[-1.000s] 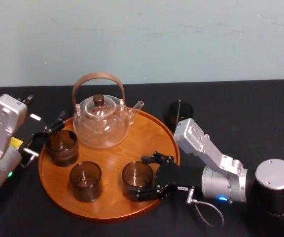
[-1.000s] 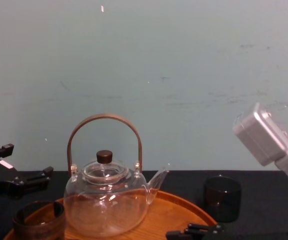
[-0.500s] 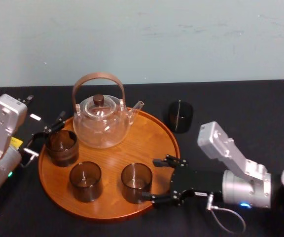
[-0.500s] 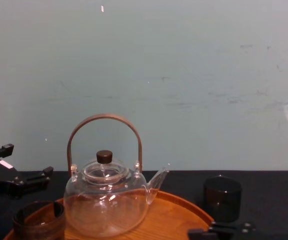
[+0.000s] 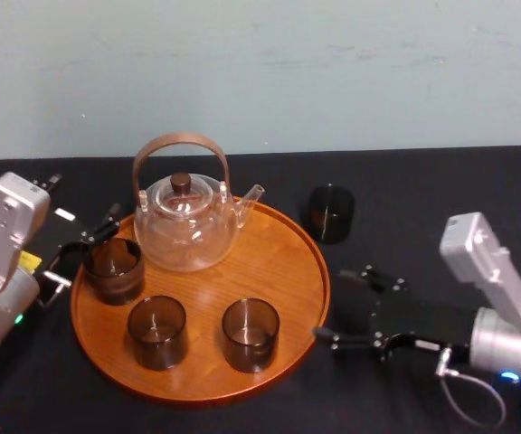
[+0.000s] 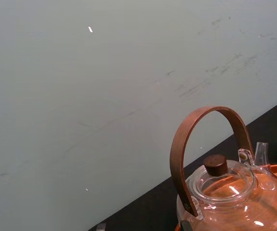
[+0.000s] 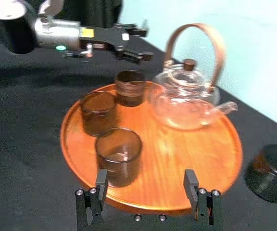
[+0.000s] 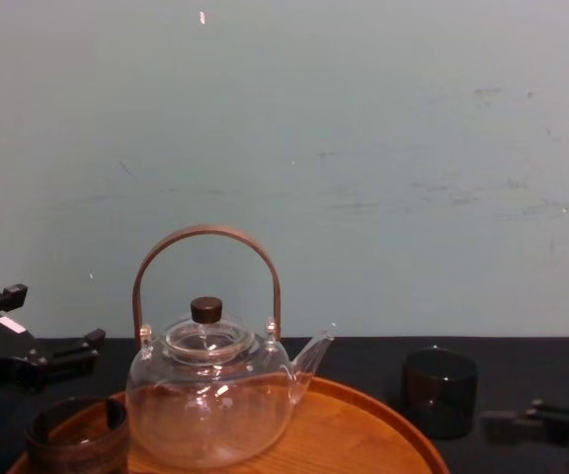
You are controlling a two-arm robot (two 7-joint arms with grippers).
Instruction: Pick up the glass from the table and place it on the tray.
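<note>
The glass, a short, straight-sided tumbler of smoky-brown see-through glass, stands upright on the large round orange-brown wooden tray, near its front right rim. The tray lies on the worktop, a flat surface under black cloth. The right gripper hovers low over the worktop just off the tray's right front rim, apart from the glass, with its jaws spread wide and empty, facing the tray. In the right wrist view the gripper looks across the tray with the glass just beyond its open jaws. To the left of the glass on the tray stands a second smoky-brown tumbler, and behind that a squat dark cup with a ribbed brown band. A clear glass teapot with an arched brown handle sits at the back of the tray. A dark round cup stands on the worktop just beyond the tray's right rim. The left gripper rests at the tray's left edge, just beside the ribbed cup, its jaws parted and holding nothing.
</note>
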